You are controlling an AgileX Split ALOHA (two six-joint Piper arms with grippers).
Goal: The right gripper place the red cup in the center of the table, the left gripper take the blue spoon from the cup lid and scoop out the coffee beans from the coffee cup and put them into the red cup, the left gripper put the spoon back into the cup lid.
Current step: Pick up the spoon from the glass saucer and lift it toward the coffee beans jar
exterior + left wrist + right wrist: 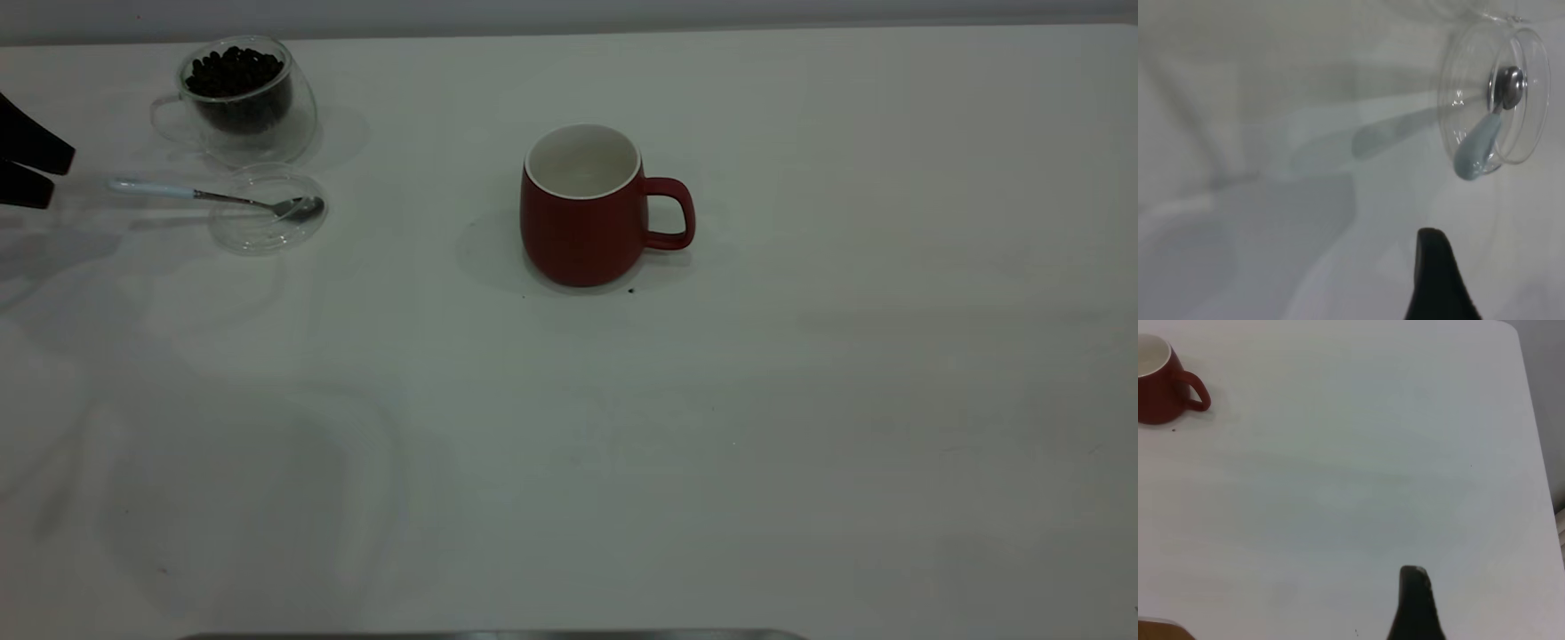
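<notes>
The red cup [582,212] already stands mid-table, empty inside. The left gripper [40,174], fingers parted and holding nothing, sits just short of the blue spoon [151,188], whose bowl rests in the cup lid [267,222]; scooping hasn't begun. The right gripper [1415,603] is well away from the cup; I cannot tell its opening.

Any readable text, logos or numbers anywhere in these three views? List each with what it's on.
None: no view shows any readable text, logo or number.
Dark red ceramic mug: plain, no print.
Clear double-walled glass cup of dark coffee beans: unmarked.
Clear round lid and pale blue-handled teaspoon: unmarked.
White tabletop: blank.
Black left gripper, at the table's left edge: no markings visible.
</notes>
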